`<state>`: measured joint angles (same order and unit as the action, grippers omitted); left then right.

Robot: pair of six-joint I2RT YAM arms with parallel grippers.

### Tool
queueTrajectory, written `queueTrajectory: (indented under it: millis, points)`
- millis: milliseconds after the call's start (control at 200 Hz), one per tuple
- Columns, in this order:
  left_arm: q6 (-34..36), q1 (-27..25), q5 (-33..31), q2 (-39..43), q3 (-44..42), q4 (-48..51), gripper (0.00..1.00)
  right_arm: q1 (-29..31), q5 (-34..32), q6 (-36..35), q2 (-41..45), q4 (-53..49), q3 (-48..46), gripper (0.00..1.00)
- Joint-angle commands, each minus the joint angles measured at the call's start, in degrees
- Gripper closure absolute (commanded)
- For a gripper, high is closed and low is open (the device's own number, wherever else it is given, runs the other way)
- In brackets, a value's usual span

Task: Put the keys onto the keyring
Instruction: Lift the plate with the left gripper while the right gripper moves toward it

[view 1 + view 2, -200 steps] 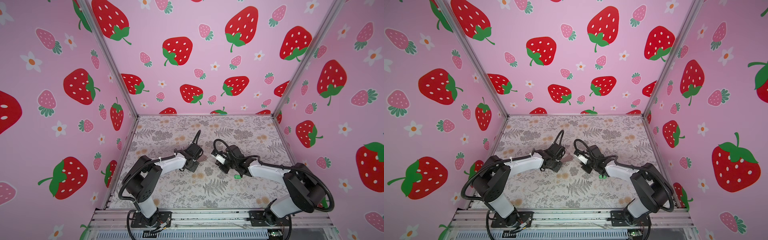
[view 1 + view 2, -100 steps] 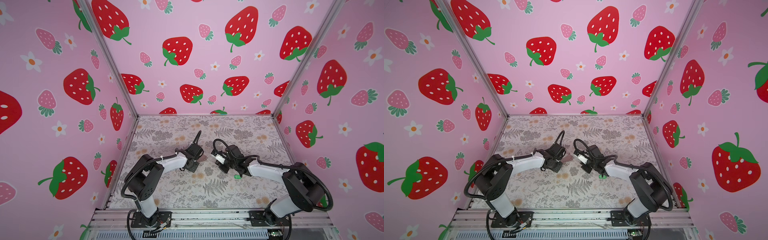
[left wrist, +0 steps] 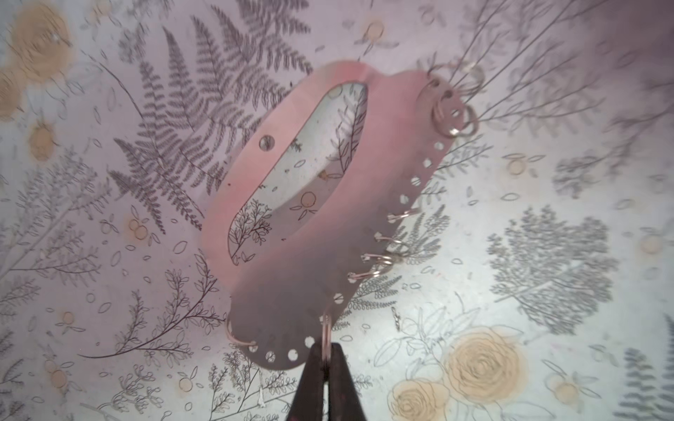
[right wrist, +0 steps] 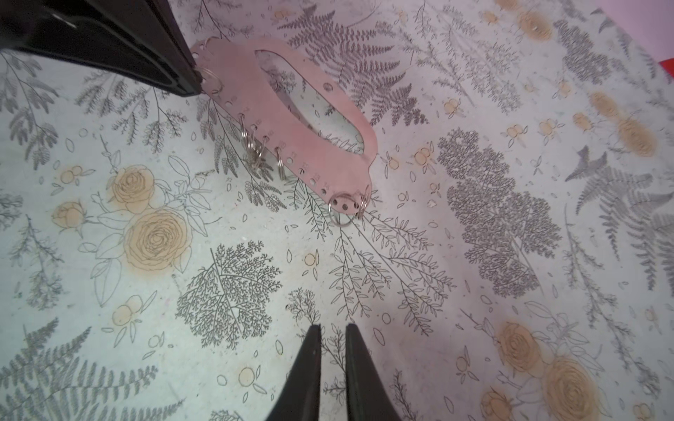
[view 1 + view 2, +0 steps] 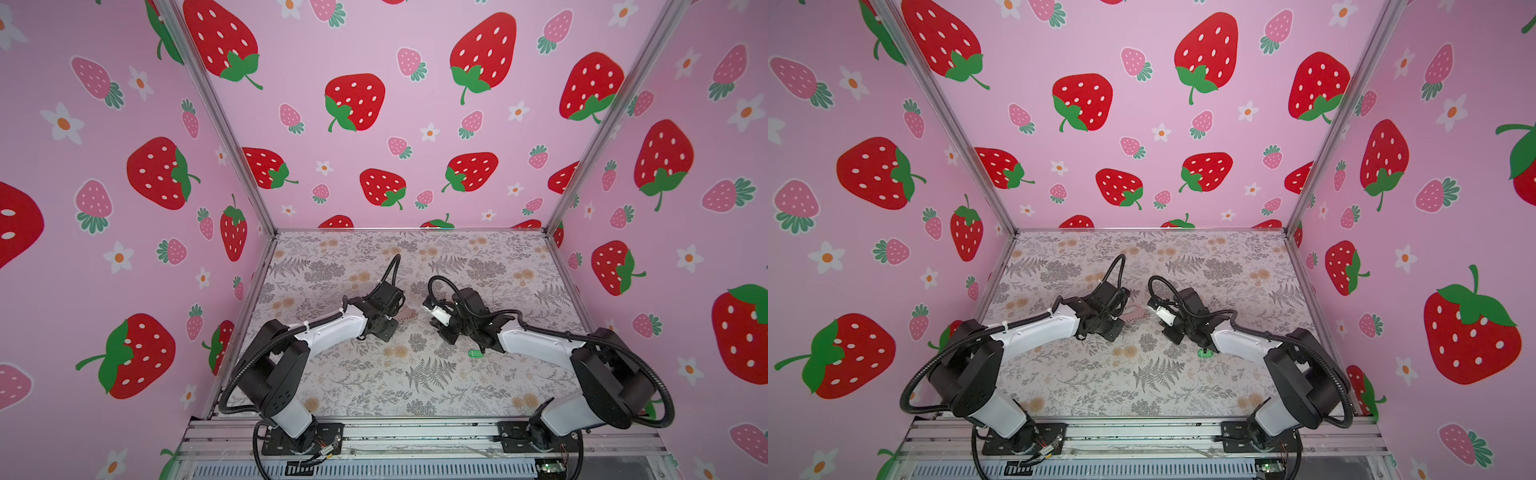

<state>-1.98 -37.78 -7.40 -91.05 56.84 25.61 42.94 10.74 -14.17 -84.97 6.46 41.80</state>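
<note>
Left wrist view: newly pinches one ring (image 3: 325, 328) of the keyring (image 3: 284, 288) in the left tool (image 3: 325, 356). Leaves right tool (image 4: 332, 330) narrow, empty, free to fetch the keys (image 5: 475, 353).

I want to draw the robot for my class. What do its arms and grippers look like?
The left arm and right arm are smooth white shells with chunky black joints, each trailed by a ribbed black cable. The left gripper and right gripper each have two slim, pointed black fingers. I can't see any markings.
</note>
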Motion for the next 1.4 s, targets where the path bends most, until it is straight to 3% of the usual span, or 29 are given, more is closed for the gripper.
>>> queueTrajectory:
  millis: [0,30,270,525,670,830,1091,1396]
  points:
    - [4.9,0.2,4.0,3.9,0.7,1.6,0.93,-0.9,1.0,0.3,5.0,2.7,-0.7,0.84]
    - [5.9,0.4,5.5,5.0,0.6,1.3,0.98,-1.3,1.0,0.1,6.2,3.4,-1.1,0.84]
    - [14.0,3.5,25.4,11.6,0.0,-0.6,0.99,-4.1,5.9,-2.2,13.1,5.7,-3.2,0.8]
    - [26.1,4.0,35.9,14.5,0.0,-0.3,1.0,-5.2,15.7,-9.8,16.1,5.8,-4.9,0.8]
    - [31.4,4.1,37.8,17.6,-3.1,-5.4,1.0,-5.1,23.8,-11.8,16.7,9.8,-7.4,0.79]
    - [35.9,4.0,39.2,21.4,-8.8,-14.9,1.0,-4.5,27.7,-12.0,17.5,13.7,-9.1,0.79]
    - [35.4,4.0,42.9,22.6,-11.2,-22.3,1.0,-3.3,33.6,-5.8,17.6,19.8,-8.7,0.79]
    - [35.8,4.0,43.6,23.7,-12.7,-26.6,1.0,-2.3,35.3,-5.9,16.6,19.1,-7.4,0.8]
